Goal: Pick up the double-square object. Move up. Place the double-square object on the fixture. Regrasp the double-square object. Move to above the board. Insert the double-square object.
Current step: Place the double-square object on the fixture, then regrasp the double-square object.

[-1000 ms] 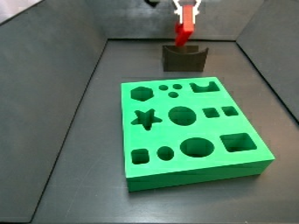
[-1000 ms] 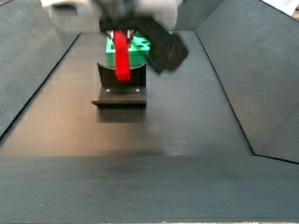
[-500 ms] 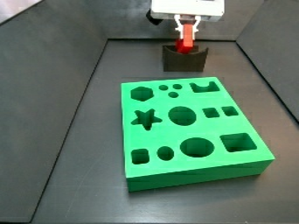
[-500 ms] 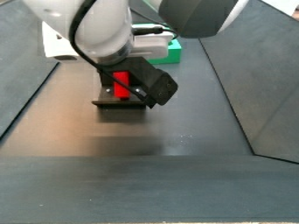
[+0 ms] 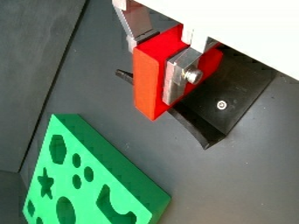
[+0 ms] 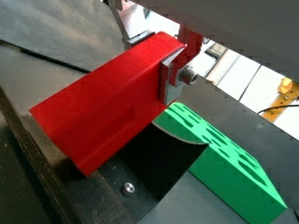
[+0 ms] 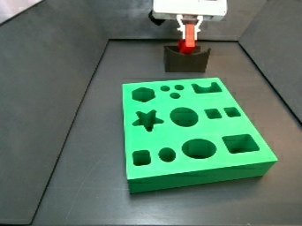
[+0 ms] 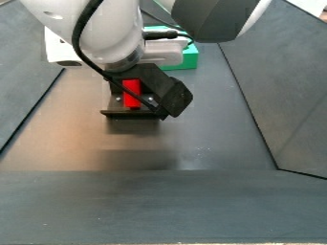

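My gripper [image 7: 186, 32] is shut on the double-square object [image 7: 185, 44], a red block held at a slant at the back of the floor. Its lower end sits in the notch of the dark fixture [image 7: 185, 61]. In both wrist views the silver fingers [image 5: 186, 72] press flat against the sides of the double-square object [image 5: 151, 80], with the fixture [image 5: 228, 103] just beneath. In a side view the arm covers most of the double-square object [image 8: 130, 91] and the fixture [image 8: 130, 112]. The green board [image 7: 195, 132] lies in front of the fixture, apart from it.
Dark sloping walls enclose the floor on the left, right and back. The board [image 6: 230, 163] lies close beside the fixture [image 6: 156, 171] in a wrist view. The robot's bulky arm [image 8: 115, 29] fills the upper part of a side view.
The gripper came down with the red block, from above the fixture into its notch, within the first half second. Nothing has visibly moved since.
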